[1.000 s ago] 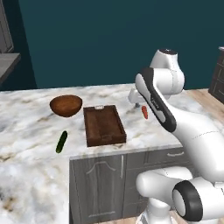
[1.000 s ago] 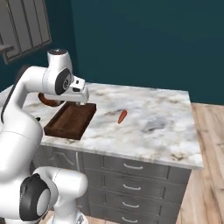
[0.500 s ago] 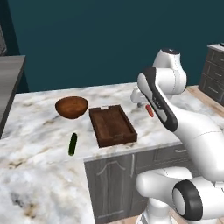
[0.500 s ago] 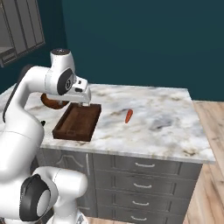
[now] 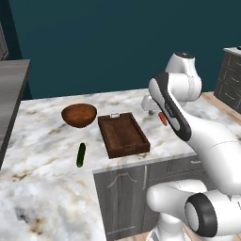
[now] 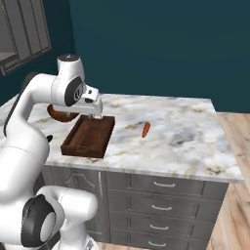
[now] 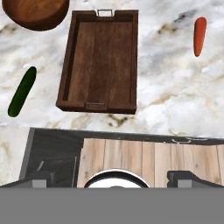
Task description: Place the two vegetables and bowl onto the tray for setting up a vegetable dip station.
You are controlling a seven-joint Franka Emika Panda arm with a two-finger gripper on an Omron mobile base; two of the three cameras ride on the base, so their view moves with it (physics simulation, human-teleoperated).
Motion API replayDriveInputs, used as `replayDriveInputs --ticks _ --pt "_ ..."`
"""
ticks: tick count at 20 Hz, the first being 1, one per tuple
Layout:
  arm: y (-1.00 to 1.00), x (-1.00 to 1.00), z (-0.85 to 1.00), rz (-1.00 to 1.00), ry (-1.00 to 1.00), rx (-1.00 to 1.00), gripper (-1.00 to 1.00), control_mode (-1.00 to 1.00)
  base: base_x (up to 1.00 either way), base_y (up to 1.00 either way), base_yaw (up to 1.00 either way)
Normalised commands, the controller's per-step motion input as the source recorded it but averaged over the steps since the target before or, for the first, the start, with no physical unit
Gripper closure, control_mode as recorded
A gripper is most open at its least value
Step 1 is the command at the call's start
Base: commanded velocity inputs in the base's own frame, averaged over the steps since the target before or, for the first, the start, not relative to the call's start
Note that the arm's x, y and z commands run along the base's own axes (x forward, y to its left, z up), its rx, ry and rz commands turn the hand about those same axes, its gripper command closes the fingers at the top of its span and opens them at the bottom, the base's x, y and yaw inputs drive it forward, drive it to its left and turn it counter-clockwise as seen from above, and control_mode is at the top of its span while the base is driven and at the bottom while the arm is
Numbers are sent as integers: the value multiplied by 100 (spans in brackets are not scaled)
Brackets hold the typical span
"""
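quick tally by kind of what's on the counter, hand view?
Vegetables: 2, the cucumber and the carrot, both on the marble
Bowls: 1, the wooden bowl, beside the tray
Trays: 1, the wooden tray, nothing in it
Total: 4

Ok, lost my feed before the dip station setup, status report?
Gripper open, holding nothing, high above the counter edge. Tray bare; bowl, cucumber and carrot all lie apart on the counter. Nothing in the way.
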Motion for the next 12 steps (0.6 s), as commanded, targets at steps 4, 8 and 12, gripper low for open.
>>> replayDriveInputs --ticks 4,8,12 --pt "0 0 0 0 0 0 -100 100 25 -2 0" --pt "0 0 0 0 0 0 -100 100 43 -10 0" --pt "0 0 0 0 0 0 -100 100 49 -15 0"
